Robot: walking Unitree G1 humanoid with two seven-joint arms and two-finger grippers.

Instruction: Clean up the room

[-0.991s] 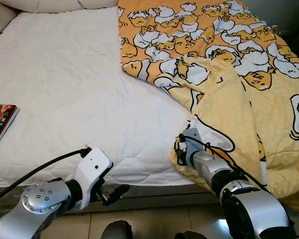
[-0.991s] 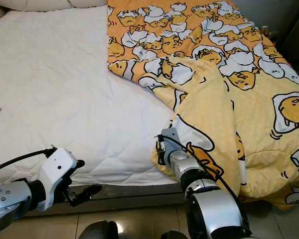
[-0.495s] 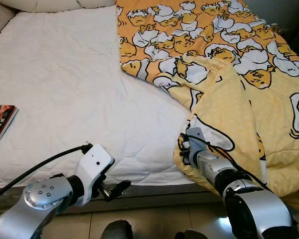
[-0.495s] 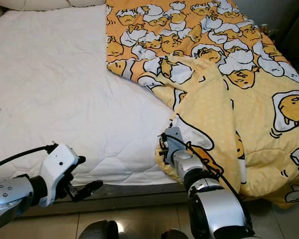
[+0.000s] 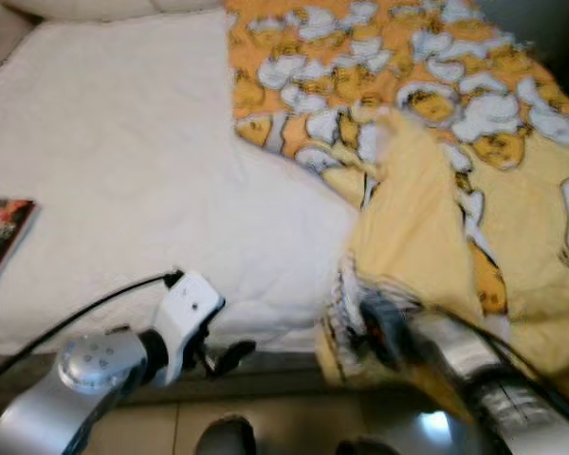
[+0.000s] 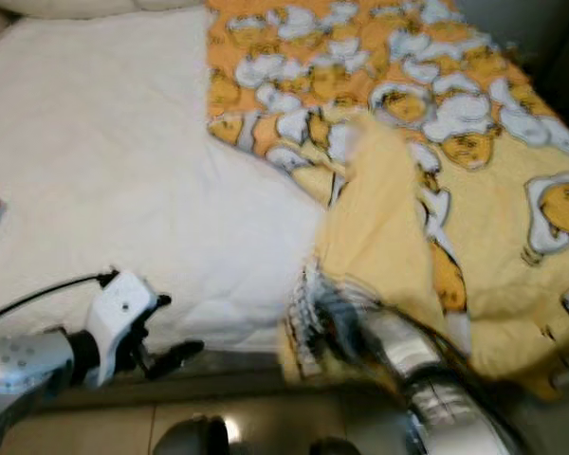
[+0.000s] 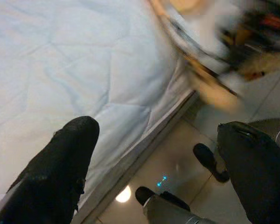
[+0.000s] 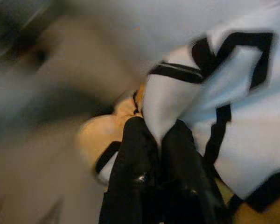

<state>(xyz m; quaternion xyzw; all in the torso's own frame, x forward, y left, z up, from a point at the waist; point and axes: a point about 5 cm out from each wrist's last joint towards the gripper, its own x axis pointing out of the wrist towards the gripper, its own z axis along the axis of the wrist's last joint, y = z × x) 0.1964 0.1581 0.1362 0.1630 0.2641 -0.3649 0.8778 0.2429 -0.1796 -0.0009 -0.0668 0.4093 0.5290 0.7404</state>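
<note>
The bed (image 5: pixel 123 180) is showing its bare white quilted mattress over most of its width, while the yellow cartoon-print blanket (image 5: pixel 474 123) is lying bunched on the robot's right side, one fold turned back on itself and its near edge spilling over the bed's front edge. Judged from this, the tidying is sitting at an early stage: the blanket is not yet spread flat, and a book (image 5: pixel 2 232) is lying near the bed's left edge, apparently untouched. The right gripper (image 8: pixel 158 144) is working at the blanket's near corner by the bed's front edge; its fingers (image 8: pixel 130 158) are pressing together on a pinch of white, black-lined cloth, so they are gripping the blanket's hem. Motion blur is smearing this arm in the head views. The left gripper (image 7: pixel 154 154) is hanging low beside the bed's front edge, above the tiled floor (image 7: pixel 177 158); its fingers (image 7: pixel 60 163) are spreading wide apart and holding nothing, touching nothing.
</note>
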